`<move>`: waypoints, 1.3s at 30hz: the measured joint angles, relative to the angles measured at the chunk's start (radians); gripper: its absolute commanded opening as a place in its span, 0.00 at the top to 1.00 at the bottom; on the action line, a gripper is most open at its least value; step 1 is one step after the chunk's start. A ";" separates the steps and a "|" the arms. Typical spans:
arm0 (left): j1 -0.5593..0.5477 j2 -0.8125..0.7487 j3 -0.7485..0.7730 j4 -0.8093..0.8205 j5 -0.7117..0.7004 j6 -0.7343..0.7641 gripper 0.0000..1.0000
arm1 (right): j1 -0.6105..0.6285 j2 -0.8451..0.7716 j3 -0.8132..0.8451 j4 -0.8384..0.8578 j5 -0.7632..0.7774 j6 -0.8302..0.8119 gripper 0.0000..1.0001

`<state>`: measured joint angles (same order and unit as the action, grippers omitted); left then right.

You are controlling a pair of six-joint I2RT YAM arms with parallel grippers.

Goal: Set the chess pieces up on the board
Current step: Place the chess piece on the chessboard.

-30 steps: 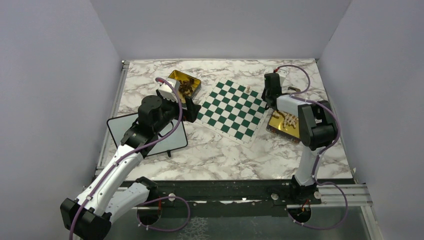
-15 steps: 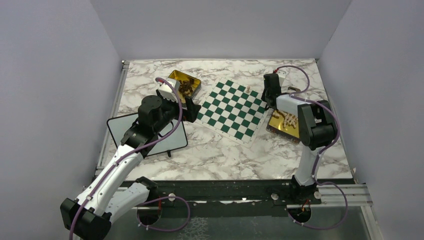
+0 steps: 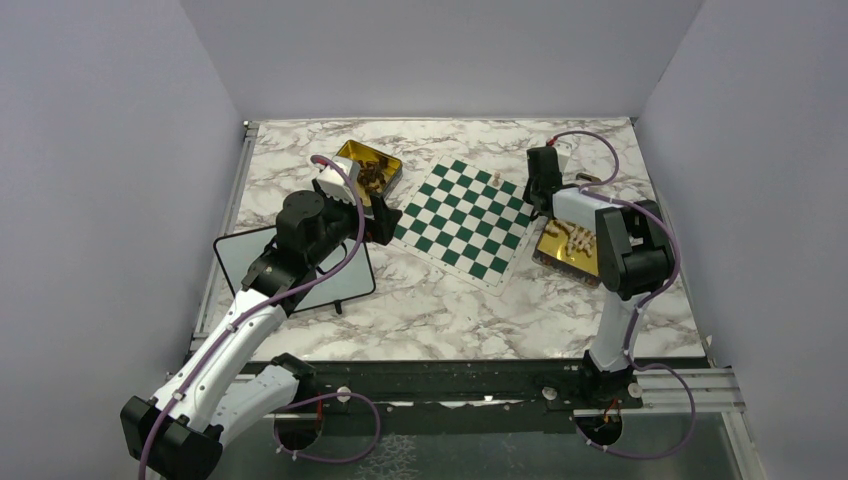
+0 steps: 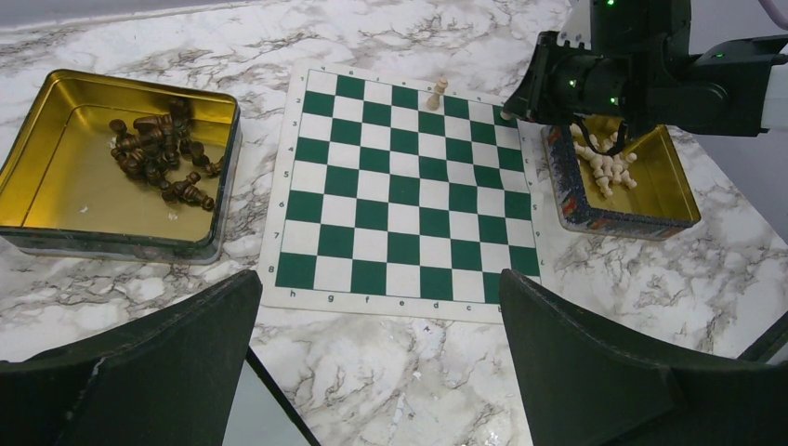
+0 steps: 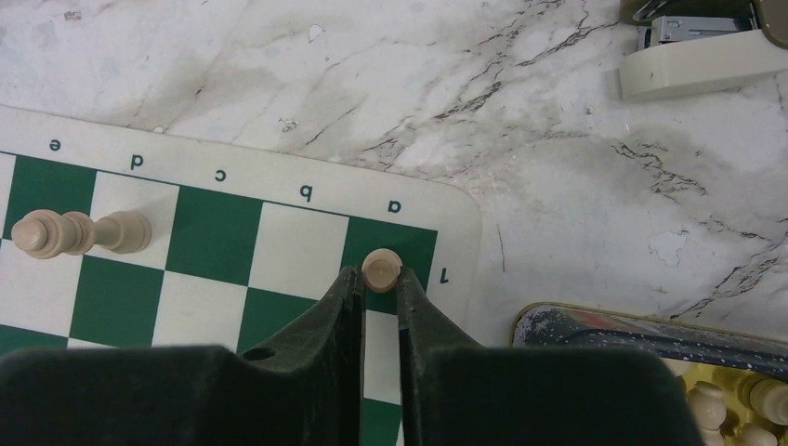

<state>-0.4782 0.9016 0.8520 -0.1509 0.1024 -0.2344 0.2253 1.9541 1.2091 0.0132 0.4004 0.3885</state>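
Observation:
The green and white board [image 3: 455, 215] lies tilted in the middle of the marble table. My right gripper [image 5: 379, 281] is shut on a pale chess piece [image 5: 381, 268], held low over the dark corner square by the letter a. Whether the piece touches the square I cannot tell. Another pale piece [image 5: 79, 232] stands on the same edge row, three squares away, and shows upright in the left wrist view [image 4: 436, 93]. My left gripper [image 4: 376, 362] hangs wide open, holding nothing, above the marble just off the board's [image 4: 400, 195] lettered edge.
A gold tin [image 4: 56, 177] with several dark pieces [image 4: 158, 158] sits left of the board. A second tin [image 4: 650, 200] with pale pieces [image 4: 604, 163] sits right of it. A black-framed whiteboard [image 3: 290, 265] lies under the left arm. A white object [image 5: 697, 56] rests beyond the board's corner.

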 measured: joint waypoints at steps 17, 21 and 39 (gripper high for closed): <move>0.000 0.000 0.000 0.000 0.000 0.000 0.01 | 0.000 0.005 0.001 -0.008 0.000 -0.001 0.72; 0.000 0.000 0.000 0.000 0.000 0.000 0.01 | 0.000 0.005 0.001 -0.008 0.000 -0.001 0.68; 0.000 0.000 0.000 0.000 0.000 0.000 0.01 | 0.000 -0.051 0.031 -0.093 -0.019 -0.017 0.50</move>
<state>-0.4782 0.9016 0.8520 -0.1509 0.1024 -0.2344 0.2253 1.9034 1.2396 -0.0799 0.3813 0.3717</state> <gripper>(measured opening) 0.991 0.479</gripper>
